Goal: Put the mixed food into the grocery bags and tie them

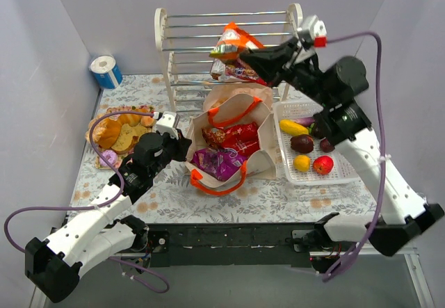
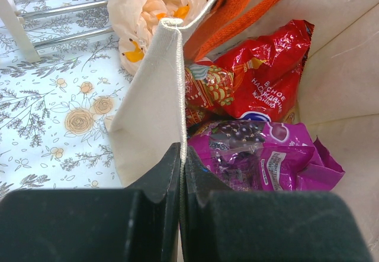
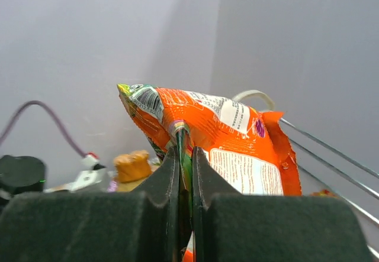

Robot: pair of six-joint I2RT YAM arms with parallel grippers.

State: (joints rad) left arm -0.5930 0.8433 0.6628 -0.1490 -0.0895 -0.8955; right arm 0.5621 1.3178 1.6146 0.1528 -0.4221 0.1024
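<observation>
**A:** Why is the left claw (image 2: 181, 155) pinching that cloth?

**B:** It is clamping, jaws together, on the rim of the beige canvas tote with orange handles (image 2: 145, 120). I judge it is propping the mouth open so that food can drop in.

**A:** And the right claw (image 3: 185, 149)?

**B:** It is squeezing shut on the crimped edge of the shiny orange snack packet (image 3: 237, 138). The packet is hanging in the air behind the tote, not yet over the opening.

**A:** What is sitting inside already?

**B:** A shiny red packet (image 2: 260, 78) and a glossy purple packet (image 2: 266, 155) are lying against each other on the tote's floor.

**A:** Is anything getting in the way?

**B:** The white rack with metal rods (image 1: 161, 40) is standing right beside the raised packet, so the carry is probably needing care there. One orange handle is drooping across the mouth. The thin peach plastic bag (image 2: 139, 7) is slumping just behind the rim.

**A:** And the rest?

**B:** A yellow fruit (image 1: 293, 126), a dark purple fruit (image 1: 302, 143) and a red fruit (image 1: 322, 164) are waiting in the white lattice basket (image 1: 309, 178), just beside the tote. Golden pastries (image 1: 119, 133) are sitting close together on the floral table (image 1: 167, 197).
</observation>
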